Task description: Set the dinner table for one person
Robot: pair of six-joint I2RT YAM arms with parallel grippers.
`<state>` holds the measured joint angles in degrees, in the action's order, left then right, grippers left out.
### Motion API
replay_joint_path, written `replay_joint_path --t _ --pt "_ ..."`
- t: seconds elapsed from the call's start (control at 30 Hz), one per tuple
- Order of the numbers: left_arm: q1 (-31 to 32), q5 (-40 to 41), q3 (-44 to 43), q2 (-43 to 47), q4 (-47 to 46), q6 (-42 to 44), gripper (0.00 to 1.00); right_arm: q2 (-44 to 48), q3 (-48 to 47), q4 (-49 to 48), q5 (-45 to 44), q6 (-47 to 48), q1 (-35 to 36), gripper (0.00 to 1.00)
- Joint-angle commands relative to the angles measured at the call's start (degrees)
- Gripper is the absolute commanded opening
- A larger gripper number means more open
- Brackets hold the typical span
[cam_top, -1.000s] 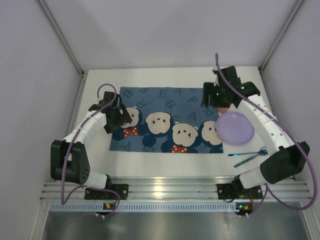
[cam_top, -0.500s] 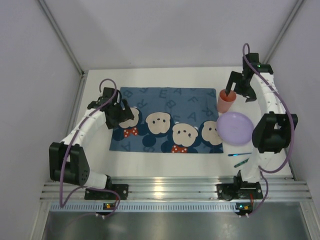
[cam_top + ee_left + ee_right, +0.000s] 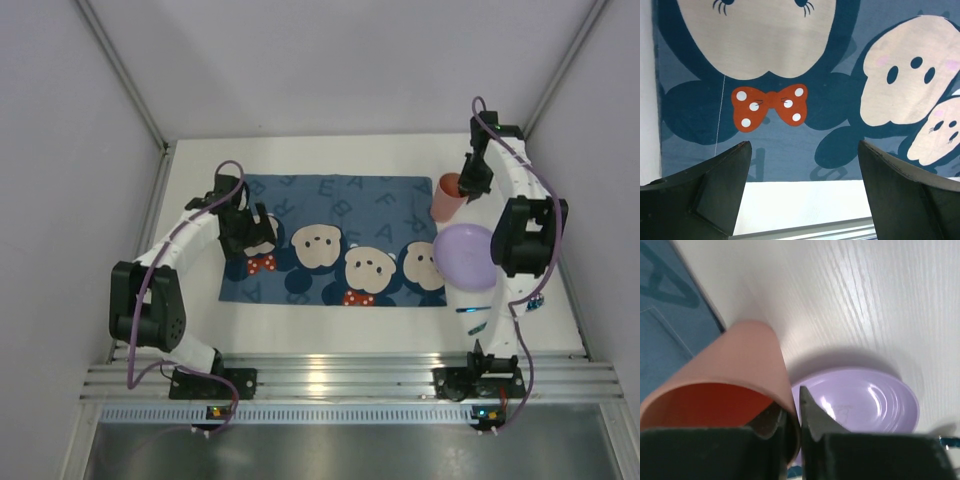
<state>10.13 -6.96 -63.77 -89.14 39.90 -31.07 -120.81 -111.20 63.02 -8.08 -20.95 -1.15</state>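
On the white dinner table (image 3: 330,322) lies a blue cartoon-bear placemat (image 3: 330,240). A pink cup (image 3: 447,198) stands upright just off the mat's far right corner. My right gripper (image 3: 468,182) is shut on the cup's rim. In the right wrist view one finger is inside the cup (image 3: 740,370) and the other outside, around my right gripper (image 3: 792,415). A purple plate (image 3: 465,255) lies nearer than the cup, also seen as the plate (image 3: 865,400). My left gripper (image 3: 245,232) hovers open over the mat's near left part (image 3: 700,110), nothing between its fingers (image 3: 804,144).
Teal cutlery (image 3: 478,324) lies near the front right, partly hidden behind the right arm. A metal rail (image 3: 330,380) runs along the near edge. Grey walls close in the table at the left, back and right.
My right gripper has closed on the cup's rim after standing open above it, and the right arm has folded closer in. The left gripper shifted slightly right over the mat.
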Motion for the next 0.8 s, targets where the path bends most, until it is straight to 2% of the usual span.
replay_joint_path --t 0.0,0.23,0.4,0.57,0.77 --pt "0.2 -3.0 -1.5 -0.2 -1.7 2.4 0.92 -2.0 -5.8 1.0 -1.9 -0.8 0.7 0.01" --pt "0.2 -3.8 -4.2 -3.6 -0.3 3.6 0.90 -1.3 -17.8 4.8 -1.9 -0.8 5.4 0.00" --pt "0.1 -1.8 -4.5 -2.1 0.4 1.3 0.90 -2.7 -19.8 4.9 1.3 -0.8 8.3 0.00" --pt "0.2 -3.7 -6.4 -1.5 1.9 0.0 0.89 -7.1 -20.1 4.0 0.0 -0.4 10.3 0.00" --pt "0.2 -0.5 -8.0 2.6 4.7 1.6 0.90 -10.8 -21.3 3.5 -1.4 -0.3 11.3 0.01"
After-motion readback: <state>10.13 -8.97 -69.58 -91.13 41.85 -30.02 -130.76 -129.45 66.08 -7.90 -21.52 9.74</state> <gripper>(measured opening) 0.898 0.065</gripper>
